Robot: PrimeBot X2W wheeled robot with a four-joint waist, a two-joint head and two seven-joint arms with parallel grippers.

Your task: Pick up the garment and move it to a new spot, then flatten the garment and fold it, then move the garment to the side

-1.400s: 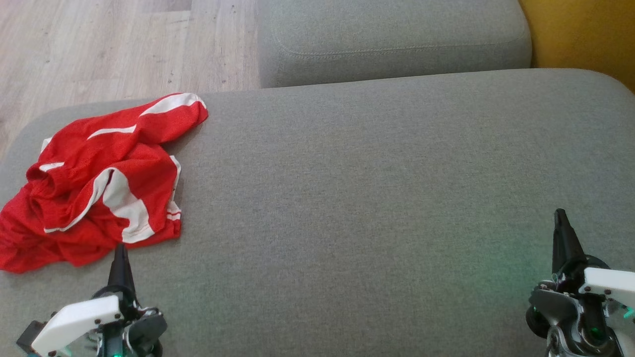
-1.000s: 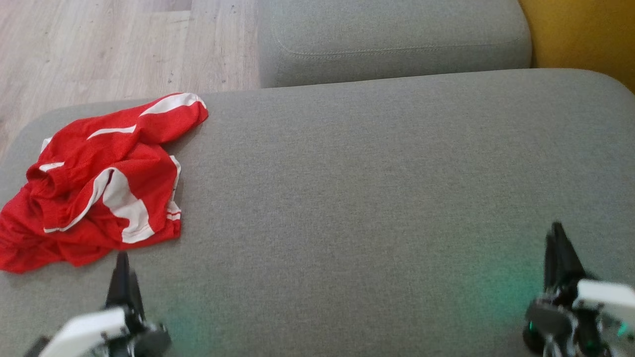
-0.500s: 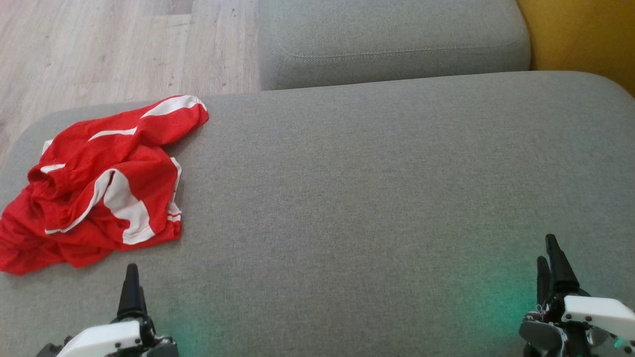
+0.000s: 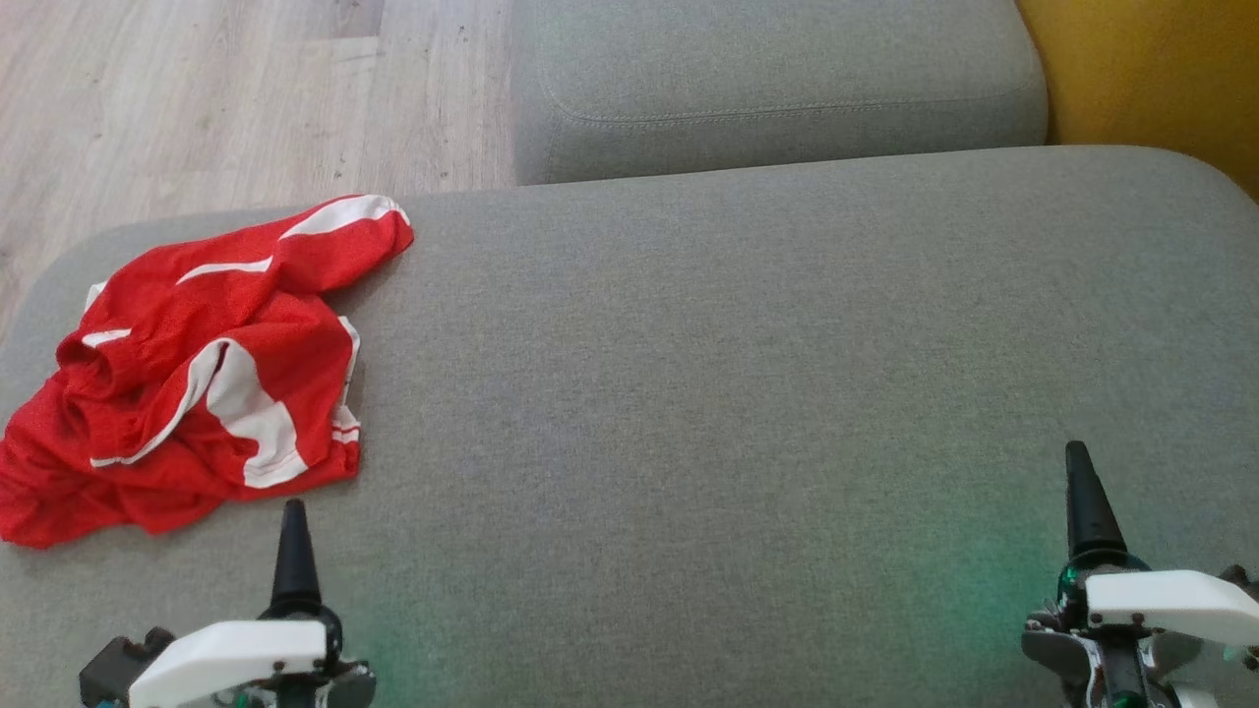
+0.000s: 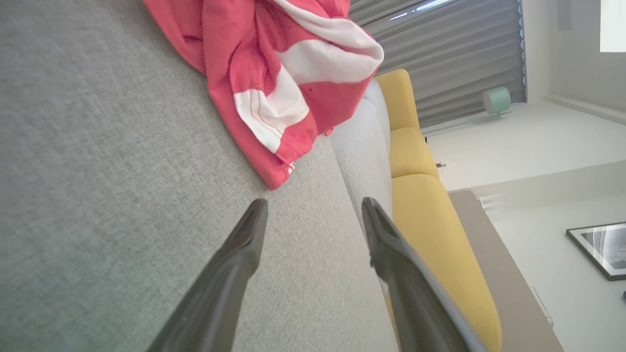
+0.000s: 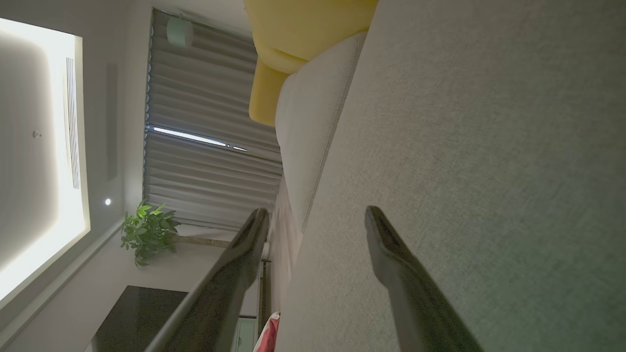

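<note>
The garment (image 4: pixel 192 369) lies on the cushion's (image 4: pixel 738 393) left end.

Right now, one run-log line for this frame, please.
stage: pre-grasp | garment: crumpled on cushion | left pincer: open, short of garment | right pincer: open, empty

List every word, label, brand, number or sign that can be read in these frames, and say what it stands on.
No readable text anywhere.
The red garment bears white stripes and stitching, with no print or tag visible.
The framed picture on the wall in the left wrist view is too dark and blurred to tell whether it carries any writing.
The grey sofa cushion is plain.
</note>
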